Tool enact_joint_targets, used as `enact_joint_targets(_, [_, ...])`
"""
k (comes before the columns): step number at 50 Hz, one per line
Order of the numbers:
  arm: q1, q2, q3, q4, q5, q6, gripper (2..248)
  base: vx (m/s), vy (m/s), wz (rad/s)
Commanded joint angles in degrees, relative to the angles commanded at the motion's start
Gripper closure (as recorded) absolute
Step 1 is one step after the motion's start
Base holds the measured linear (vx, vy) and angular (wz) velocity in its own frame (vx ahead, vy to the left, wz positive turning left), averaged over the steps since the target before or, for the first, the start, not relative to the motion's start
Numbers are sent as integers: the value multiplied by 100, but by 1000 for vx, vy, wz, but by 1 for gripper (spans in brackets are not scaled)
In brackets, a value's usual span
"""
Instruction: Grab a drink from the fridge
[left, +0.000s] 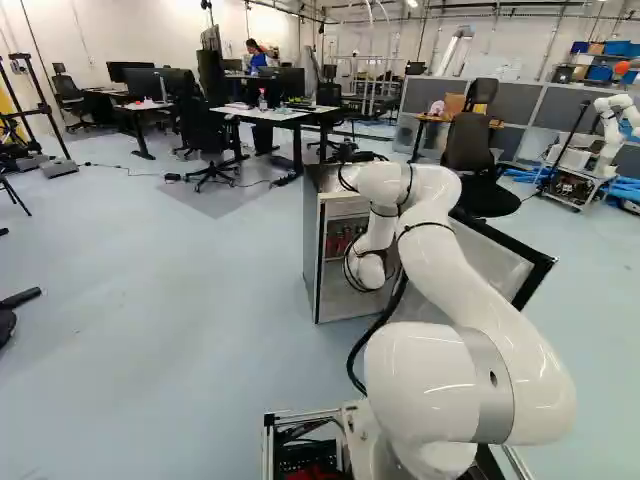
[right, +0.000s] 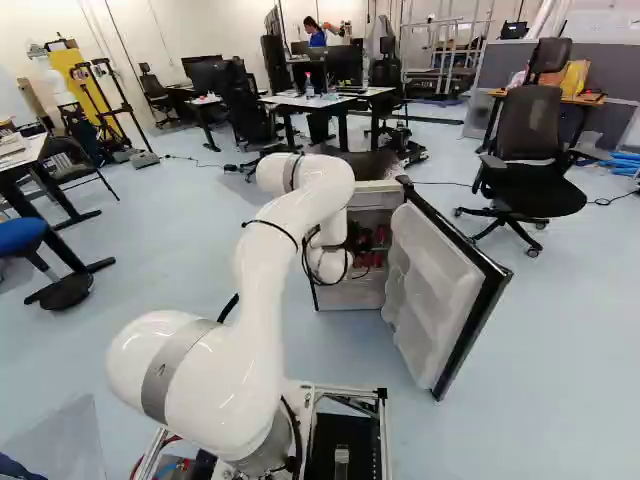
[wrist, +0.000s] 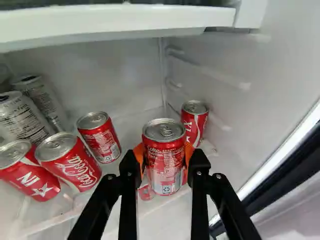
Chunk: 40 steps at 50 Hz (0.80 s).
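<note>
A red drink can (wrist: 164, 167) stands upright between the orange pads (wrist: 189, 151) of your gripper (wrist: 164, 154), which is clamped on it from both sides inside the fridge (left: 312, 260). Taking twelve o'clock as straight ahead of the gripper, a rear can (wrist: 194, 121) is near at one, a side can (wrist: 101, 139) at eleven, a pair of red cans (wrist: 75, 162) at ten, a shelf (wrist: 120, 20) above, and the open door (right: 438, 270) toward four. Hold your squeeze steady, lift only enough to free its base, then draw back level toward six, clear of shelf and door.
</note>
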<state>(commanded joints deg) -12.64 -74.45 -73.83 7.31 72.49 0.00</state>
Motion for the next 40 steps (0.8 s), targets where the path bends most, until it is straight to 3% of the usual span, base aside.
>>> enact_joint_targets(40, [32, 1439, 1839, 0, 0, 0, 151, 0, 0, 0])
